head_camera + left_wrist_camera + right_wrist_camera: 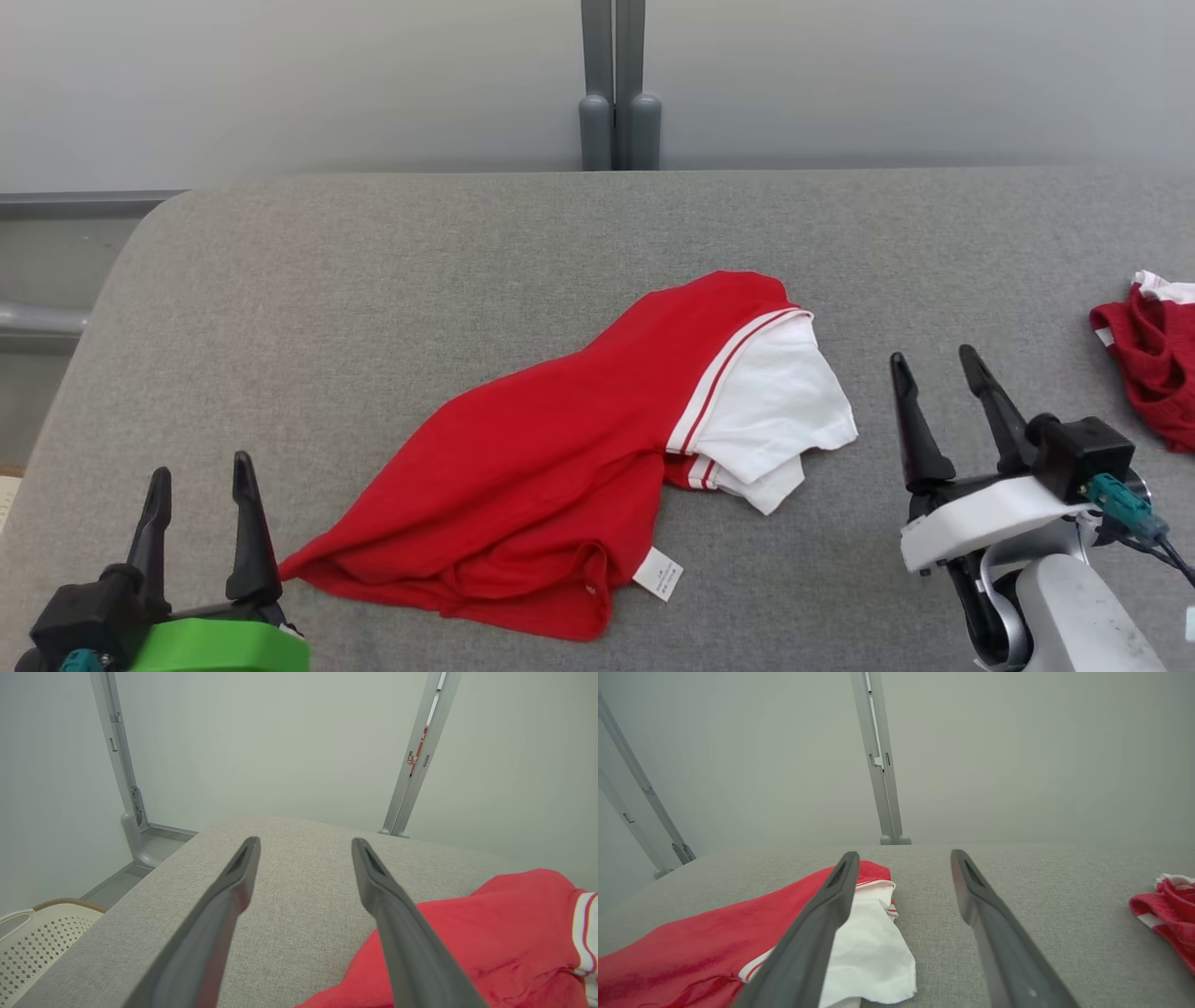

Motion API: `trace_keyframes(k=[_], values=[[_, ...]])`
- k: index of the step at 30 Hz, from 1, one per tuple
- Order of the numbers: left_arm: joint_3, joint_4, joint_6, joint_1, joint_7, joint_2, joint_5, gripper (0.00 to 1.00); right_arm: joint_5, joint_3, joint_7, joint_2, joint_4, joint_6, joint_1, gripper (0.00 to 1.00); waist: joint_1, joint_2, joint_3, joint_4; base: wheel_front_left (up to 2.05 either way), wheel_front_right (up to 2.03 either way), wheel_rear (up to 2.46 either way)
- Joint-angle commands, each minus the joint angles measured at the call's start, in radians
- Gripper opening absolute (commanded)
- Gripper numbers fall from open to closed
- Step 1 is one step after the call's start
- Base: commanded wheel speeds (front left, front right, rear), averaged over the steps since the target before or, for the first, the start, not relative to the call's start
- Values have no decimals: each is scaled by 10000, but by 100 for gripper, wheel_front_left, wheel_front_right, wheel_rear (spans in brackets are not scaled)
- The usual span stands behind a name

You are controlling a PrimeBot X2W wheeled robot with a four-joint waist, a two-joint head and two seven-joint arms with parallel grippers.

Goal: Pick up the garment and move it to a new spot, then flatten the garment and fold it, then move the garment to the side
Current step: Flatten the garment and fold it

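Note:
A red garment [551, 448] with white sleeves and red-striped trim lies crumpled in the middle of the grey padded table [373, 261], its white label showing at the front hem. My left gripper [201, 476] is open at the lower left, just left of the garment's near corner, holding nothing. The garment [495, 938] lies to the right of its fingers in the left wrist view. My right gripper [934, 359] is open to the right of the white sleeve, apart from it. In the right wrist view the white sleeve [873, 947] lies beside the left finger.
A second red and white cloth [1153, 355] lies at the table's right edge, seen too as a cloth [1169, 914] in the right wrist view. A white perforated basket [32, 942] stands on the floor left of the table. Grey posts [616, 84] rise behind the far edge.

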Motion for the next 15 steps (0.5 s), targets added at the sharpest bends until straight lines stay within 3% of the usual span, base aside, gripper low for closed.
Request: trace_keyframes(k=[1,6,8,15], values=[[-63,69,-88,-198,-76,-65,150,100,137,219,-30,-89,173,3,-204,100,0,0,23,106,0,0,0],[-312,257,-353,-566,-71,-353,316,100,939,1183,874,-580,1374,3,-1494,100,0,0,407,325,0,0,0],[-408,341,-463,-728,-73,-443,331,100,828,1807,1278,-1070,1806,-1,-2260,100,0,0,605,469,0,0,0],[-671,848,-826,-1342,-69,-940,397,100,2355,2852,2770,-1706,3790,5,-4703,100,0,0,1187,1222,0,0,0]])
